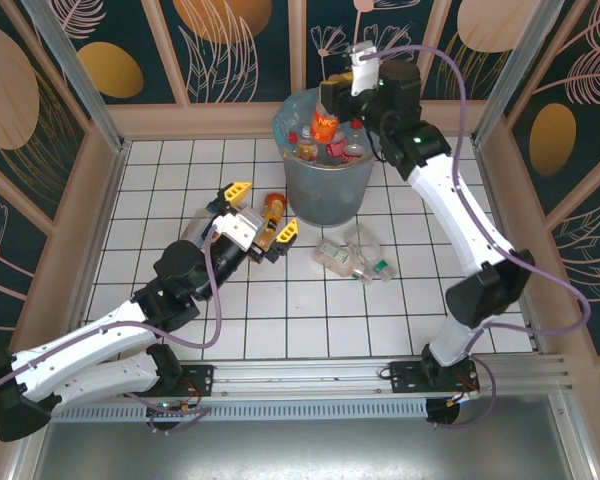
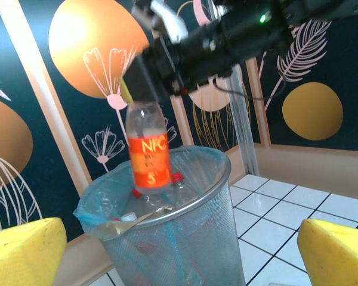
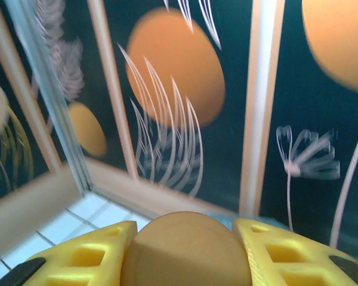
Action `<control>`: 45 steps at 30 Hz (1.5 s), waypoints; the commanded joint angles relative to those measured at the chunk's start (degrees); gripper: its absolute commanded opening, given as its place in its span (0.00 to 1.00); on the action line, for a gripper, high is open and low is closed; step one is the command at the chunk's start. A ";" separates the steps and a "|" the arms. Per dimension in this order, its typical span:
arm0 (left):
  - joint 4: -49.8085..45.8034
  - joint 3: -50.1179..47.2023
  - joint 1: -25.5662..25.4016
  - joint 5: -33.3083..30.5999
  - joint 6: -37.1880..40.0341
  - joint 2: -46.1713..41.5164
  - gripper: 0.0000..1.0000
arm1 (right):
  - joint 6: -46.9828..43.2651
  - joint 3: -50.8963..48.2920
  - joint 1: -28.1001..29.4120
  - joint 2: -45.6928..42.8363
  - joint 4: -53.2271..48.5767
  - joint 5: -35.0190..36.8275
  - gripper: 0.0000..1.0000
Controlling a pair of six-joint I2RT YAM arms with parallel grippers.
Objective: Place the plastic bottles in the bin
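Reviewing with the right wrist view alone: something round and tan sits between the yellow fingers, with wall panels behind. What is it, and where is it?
Observer: It is an orange-label bottle, clamped in the right gripper and hanging over the bin.
Operator: Anything in the bin?
Observer: Yes, several bottles lie inside it.
Operator: And the left arm?
Observer: The left gripper is open beside the bin, with a loose bottle between its fingers in the top view.
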 commanded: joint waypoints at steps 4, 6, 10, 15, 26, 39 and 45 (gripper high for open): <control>-0.50 -0.73 -0.02 -1.46 1.01 -0.67 0.99 | -1.16 3.14 -1.34 3.46 -10.42 0.31 0.11; -0.45 -0.84 -0.02 -1.45 0.90 -0.58 0.98 | -0.89 1.49 -2.01 3.98 -10.42 -1.21 0.12; -0.41 -0.93 -0.06 -1.52 0.91 -0.23 0.99 | -0.03 -1.95 -3.42 4.79 -9.31 -4.63 0.21; -0.33 -0.83 -0.07 -1.62 1.11 0.10 0.99 | 0.62 -3.40 -4.78 6.38 -9.57 -7.83 0.26; -0.30 -0.75 -0.04 -1.81 1.39 1.17 0.99 | -2.78 -3.26 -4.74 10.98 -13.33 -12.11 0.38; -0.16 -0.55 -0.04 -1.79 1.83 1.88 0.99 | -1.15 5.95 -4.14 10.70 -15.21 -14.95 0.61; -0.22 -0.75 -0.06 -2.63 2.31 1.71 0.99 | 1.37 4.93 -4.16 10.58 -9.60 -13.98 0.65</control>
